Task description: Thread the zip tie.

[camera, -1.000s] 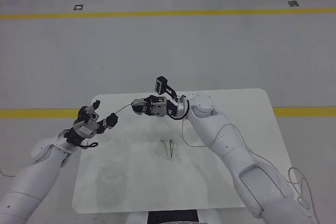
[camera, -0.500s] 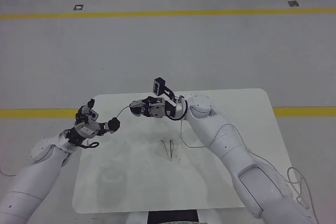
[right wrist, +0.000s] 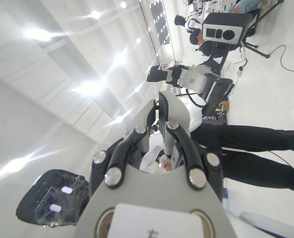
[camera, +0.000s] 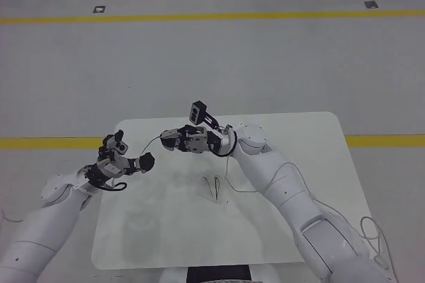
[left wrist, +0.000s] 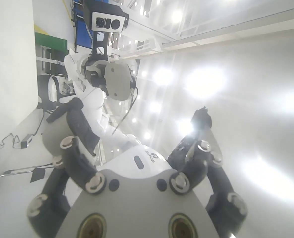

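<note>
A thin black zip tie [camera: 153,139] hangs in the air above the table's far left corner. My right gripper [camera: 168,138] is shut on one end of it, and the free end points toward my left arm. The left gripper [camera: 133,148] stands open just left of that free end, one finger [camera: 147,161] close beside the tip; I cannot tell whether they touch. In the left wrist view the left gripper [left wrist: 132,113] is spread wide, with the right gripper [left wrist: 112,81] facing it farther off. The right gripper [right wrist: 159,102] has its fingers pressed together, and the left gripper [right wrist: 161,75] is beyond them.
Spare zip ties [camera: 214,187] lie near the middle of the white table [camera: 290,212]. A thin white cable [camera: 230,170] droops from the right arm over the table. Both grippers hover near the table's far left edge.
The right gripper has slid a little to the left with the zip tie. The left gripper has turned at the wrist and shifted slightly nearer, narrowing the gap between the two.
</note>
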### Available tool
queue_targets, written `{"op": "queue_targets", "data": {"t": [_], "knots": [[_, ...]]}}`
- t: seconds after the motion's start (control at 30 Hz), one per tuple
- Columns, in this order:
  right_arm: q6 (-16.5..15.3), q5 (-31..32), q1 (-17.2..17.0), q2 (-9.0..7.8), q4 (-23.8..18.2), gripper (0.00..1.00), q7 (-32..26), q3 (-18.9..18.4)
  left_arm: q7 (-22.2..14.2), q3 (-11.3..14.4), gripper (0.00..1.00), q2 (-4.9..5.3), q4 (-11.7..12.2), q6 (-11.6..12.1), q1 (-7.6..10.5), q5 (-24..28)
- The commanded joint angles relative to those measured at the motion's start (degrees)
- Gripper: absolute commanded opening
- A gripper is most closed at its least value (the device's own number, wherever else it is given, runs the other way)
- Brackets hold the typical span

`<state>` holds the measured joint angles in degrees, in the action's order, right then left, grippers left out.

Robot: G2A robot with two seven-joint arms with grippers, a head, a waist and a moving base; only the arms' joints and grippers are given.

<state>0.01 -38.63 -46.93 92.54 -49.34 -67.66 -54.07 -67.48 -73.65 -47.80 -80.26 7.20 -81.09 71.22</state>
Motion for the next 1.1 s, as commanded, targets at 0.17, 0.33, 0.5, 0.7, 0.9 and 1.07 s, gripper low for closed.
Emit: {"op": "queue_targets", "data": {"t": [0.17,0.33,0.5,0.7,0.9,1.07], "knots": [[-0.4,-2.7,0.2,1.06,1.2,0.00,-0.2,1.9,0.3,0.7,1.00,-0.70,0.2,-0.1,0.33,-0.1],[-0.8,-3.5,0.5,1.48,2.3,0.00,-0.4,2.6,-0.5,0.6,1.00,-1.14,-0.1,0.1,0.47,1.2],[-0.8,-3.5,0.5,1.48,2.3,0.00,-0.4,2.6,-0.5,0.6,1.00,-1.14,-0.1,0.1,0.47,1.2],[-0.3,0.1,-0.6,1.00,-1.0,0.00,3.0,2.8,1.1,0.8,1.00,-1.45,-1.5,-0.5,0.22,0.0],[1.0,2.2,-2.1,0.30,-4.2,0.00,4.7,2.3,0.9,0.2,1.00,-1.67,-1.5,-0.3,0.32,-2.0],[1.9,4.4,-2.5,-0.49,-6.0,0.00,4.3,1.6,0.8,-0.5,0.80,-1.73,-1.2,0.1,0.23,-4.2]]}}
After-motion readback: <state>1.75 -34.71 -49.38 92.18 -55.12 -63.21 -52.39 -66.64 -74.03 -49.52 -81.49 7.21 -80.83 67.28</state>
